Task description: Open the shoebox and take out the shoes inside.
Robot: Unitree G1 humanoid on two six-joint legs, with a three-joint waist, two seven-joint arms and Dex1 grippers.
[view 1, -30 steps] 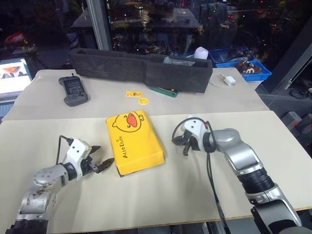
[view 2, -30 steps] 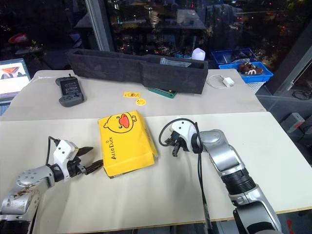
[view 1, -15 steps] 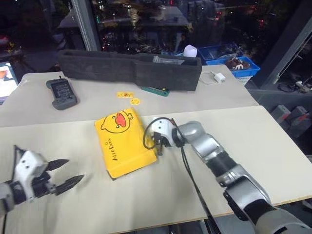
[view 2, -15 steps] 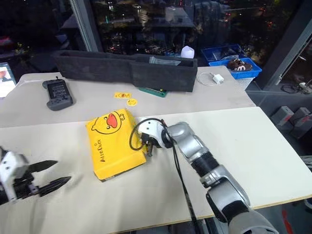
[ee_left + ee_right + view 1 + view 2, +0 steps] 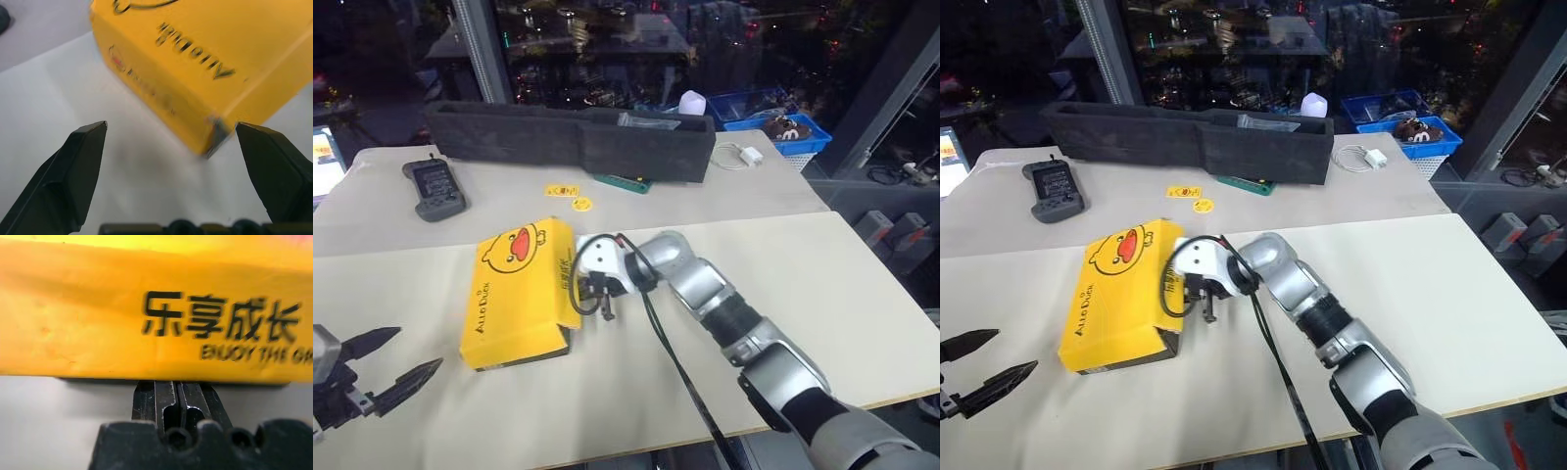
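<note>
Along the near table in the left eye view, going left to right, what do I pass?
Left gripper with open jaws → shoebox → right gripper, jaws shut, at the box's right side.

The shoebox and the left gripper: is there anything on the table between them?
Nothing visible does. Bare table lies between the open left gripper and the near corner of the shoebox. The left wrist view shows the same gap.
</note>
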